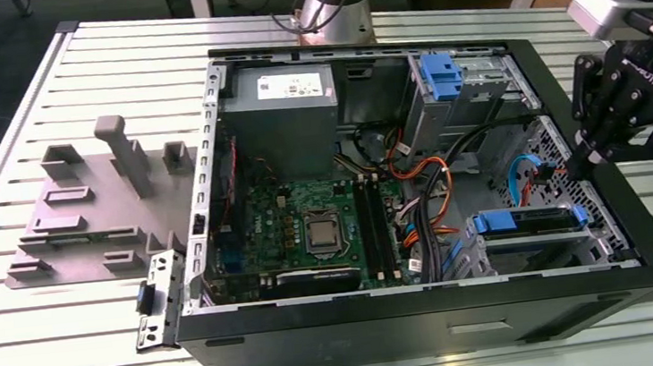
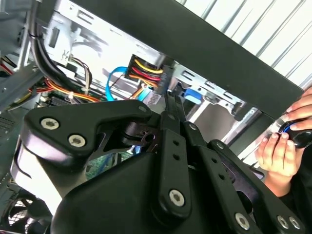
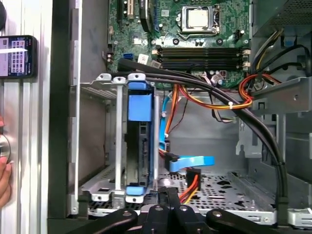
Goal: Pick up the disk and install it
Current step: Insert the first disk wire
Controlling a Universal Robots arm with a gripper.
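Note:
The disk (image 1: 527, 218), silver-grey with a blue bracket, sits in the drive cage at the case's front corner on the exterior view's right. In the first wrist view the disk (image 3: 140, 146) shows edge-on between the cage's rails. My gripper (image 1: 565, 171) hangs over the case's end wall, just behind that cage. Its two thin fingers (image 2: 165, 92) are pressed together with nothing between them. The fingertips (image 3: 168, 192) lie close to a loose power plug (image 3: 193, 176) with orange and yellow wires and a blue data cable plug (image 3: 187, 163).
The open computer case (image 1: 619, 236) lies on a slatted table (image 1: 55, 353), with the motherboard (image 1: 306, 221), a grey power supply (image 1: 282, 97) and a second blue-bracketed bay (image 1: 441, 77). Grey fixtures (image 1: 101, 205) stand on the exterior view's left. A hand (image 2: 282, 146) and a phone (image 3: 17, 56) lie outside the case.

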